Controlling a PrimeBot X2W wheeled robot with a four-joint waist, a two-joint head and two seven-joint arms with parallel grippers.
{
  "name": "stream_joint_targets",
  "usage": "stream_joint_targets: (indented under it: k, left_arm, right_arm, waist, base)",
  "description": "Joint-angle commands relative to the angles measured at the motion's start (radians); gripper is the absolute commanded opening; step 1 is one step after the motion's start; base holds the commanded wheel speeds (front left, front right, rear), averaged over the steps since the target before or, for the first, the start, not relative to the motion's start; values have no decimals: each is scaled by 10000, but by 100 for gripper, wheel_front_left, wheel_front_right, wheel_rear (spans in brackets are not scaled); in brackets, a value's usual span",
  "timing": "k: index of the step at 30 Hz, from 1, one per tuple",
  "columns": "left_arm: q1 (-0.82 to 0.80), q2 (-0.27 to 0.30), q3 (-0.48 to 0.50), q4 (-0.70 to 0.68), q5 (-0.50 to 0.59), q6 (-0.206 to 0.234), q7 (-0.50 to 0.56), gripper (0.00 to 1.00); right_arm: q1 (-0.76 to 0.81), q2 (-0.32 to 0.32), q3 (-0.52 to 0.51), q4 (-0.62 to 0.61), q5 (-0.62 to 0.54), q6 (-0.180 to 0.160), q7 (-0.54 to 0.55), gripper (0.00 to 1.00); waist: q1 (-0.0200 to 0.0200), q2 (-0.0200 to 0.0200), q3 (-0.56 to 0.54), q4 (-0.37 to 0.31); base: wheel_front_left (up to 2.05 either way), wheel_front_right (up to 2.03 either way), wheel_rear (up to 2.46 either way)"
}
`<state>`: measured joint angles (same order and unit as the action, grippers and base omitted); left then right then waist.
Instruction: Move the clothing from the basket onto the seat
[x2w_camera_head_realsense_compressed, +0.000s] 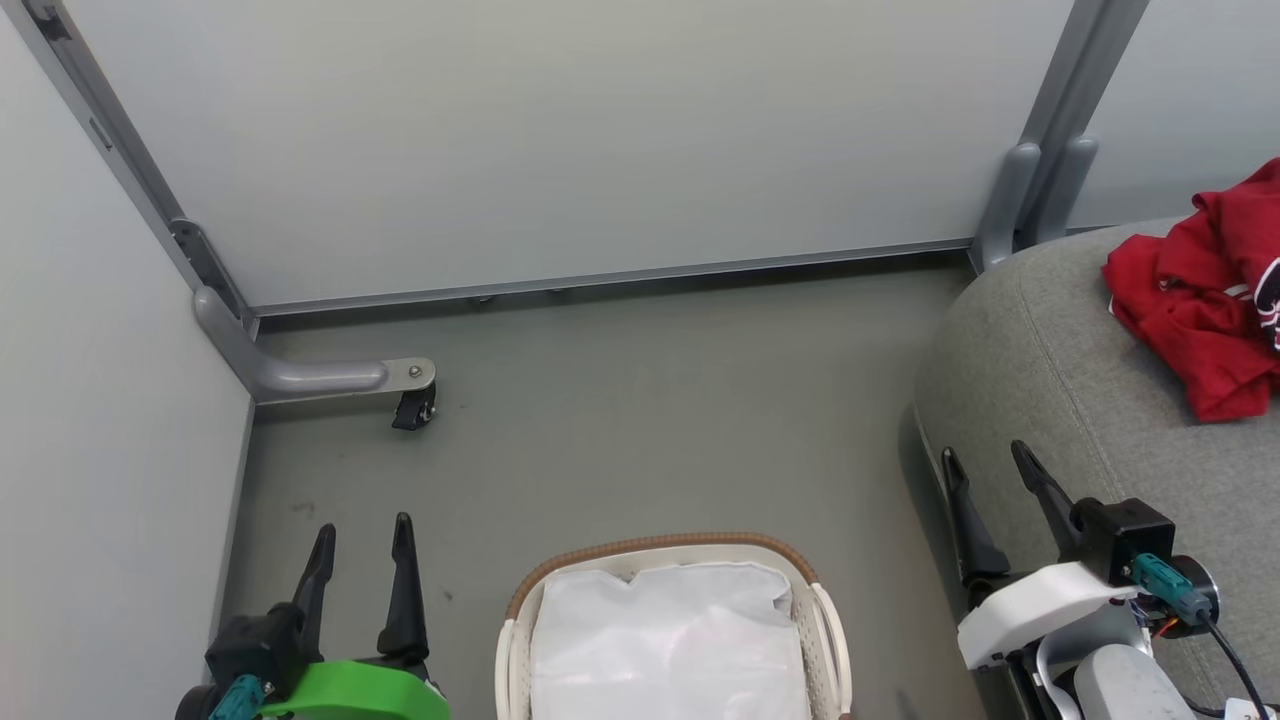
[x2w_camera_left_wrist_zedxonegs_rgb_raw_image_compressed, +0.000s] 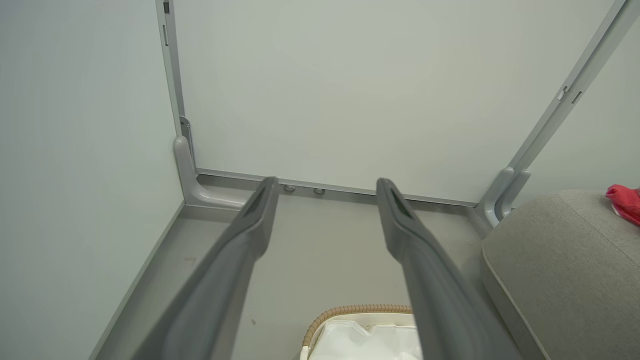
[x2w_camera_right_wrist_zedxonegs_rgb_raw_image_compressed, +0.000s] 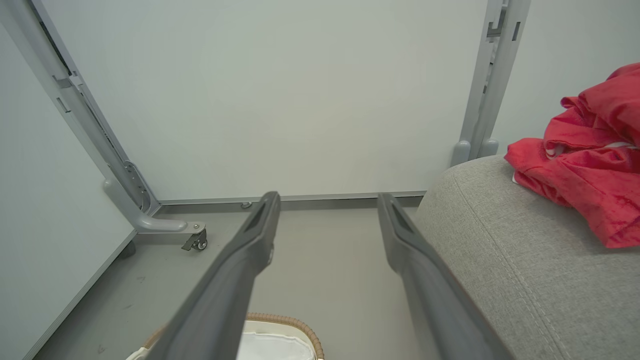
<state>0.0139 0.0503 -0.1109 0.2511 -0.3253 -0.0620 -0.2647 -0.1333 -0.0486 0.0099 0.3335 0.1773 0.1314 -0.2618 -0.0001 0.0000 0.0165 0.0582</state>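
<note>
The red clothing (x2w_camera_head_realsense_compressed: 1205, 290) lies bunched on the grey seat (x2w_camera_head_realsense_compressed: 1040, 350) at the right; it shows too in the right wrist view (x2w_camera_right_wrist_zedxonegs_rgb_raw_image_compressed: 585, 150) and as a scrap in the left wrist view (x2w_camera_left_wrist_zedxonegs_rgb_raw_image_compressed: 625, 201). The white basket (x2w_camera_head_realsense_compressed: 655, 548) with its brown rim stands on the floor at bottom centre, showing only its white fabric liner (x2w_camera_head_realsense_compressed: 670, 640). My left gripper (x2w_camera_head_realsense_compressed: 362, 535) hangs open to the basket's left, holding nothing. My right gripper (x2w_camera_head_realsense_compressed: 988, 458) stands open beside the seat's front edge, also holding nothing.
Pale grey partition panels wall in the corner, with a metal foot and caster (x2w_camera_head_realsense_compressed: 412, 405) at the left and an upright post (x2w_camera_head_realsense_compressed: 1040, 180) behind the seat. Grey floor (x2w_camera_head_realsense_compressed: 640, 430) lies between the basket and the back panel.
</note>
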Motion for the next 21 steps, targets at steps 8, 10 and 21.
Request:
stream_joint_targets:
  k: [8, 10, 21]
  left_arm:
    - [43, 6, -64, 134, -132, -11, 7, 100]
    - [23, 6, -74, 181, -167, -14, 7, 100]
    - [-49, -5, -47, 484, -799, -36, 177, 0]
  right_arm:
    - [34, -37, -11, 29, 99, -14, -46, 100]
    - [35, -37, -13, 21, 103, -13, -46, 100]
    - [58, 68, -122, 334, 765, 0, 268, 0]
  waist:
    - [1, 0, -70, -11]
    - [1, 0, -75, -3]
    - [1, 0, -79, -11]
  base:
    - [0, 0, 0]
    - [0, 0, 0]
    - [0, 0, 0]
